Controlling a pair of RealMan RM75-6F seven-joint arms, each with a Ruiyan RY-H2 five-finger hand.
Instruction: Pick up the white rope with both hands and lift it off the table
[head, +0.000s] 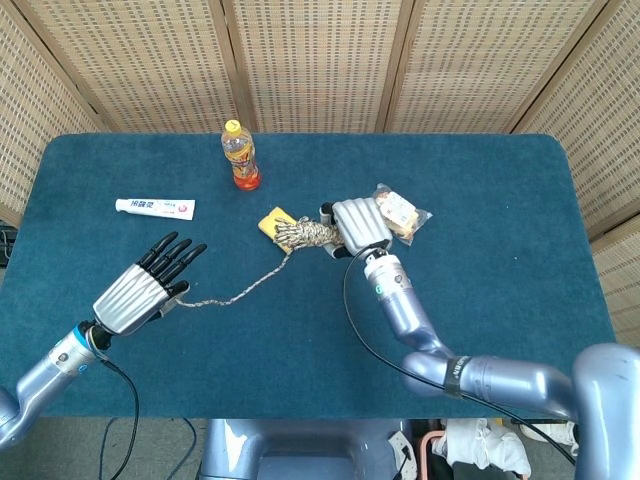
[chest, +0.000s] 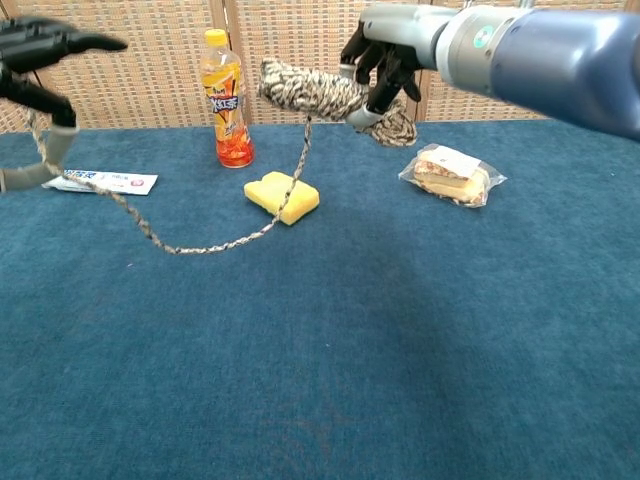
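The white speckled rope has a thick coiled bundle (head: 298, 236) (chest: 312, 91) held up in the air by my right hand (head: 360, 224) (chest: 388, 52), whose fingers wrap around it. A thin strand (chest: 175, 246) hangs from the bundle, sags low near the blue table (chest: 330, 360) and climbs to my left hand (head: 138, 289) (chest: 38, 62). That hand is raised at the far left, pinching the strand's end at the thumb while its other fingers are spread. Whether the sagging middle touches the cloth I cannot tell.
An orange drink bottle (head: 240, 156) (chest: 225, 98) stands at the back. A toothpaste tube (head: 155, 207) (chest: 108, 183) lies at the left, a yellow sponge (chest: 282, 196) under the strand, and a wrapped snack packet (head: 408, 213) (chest: 453, 173) at the right.
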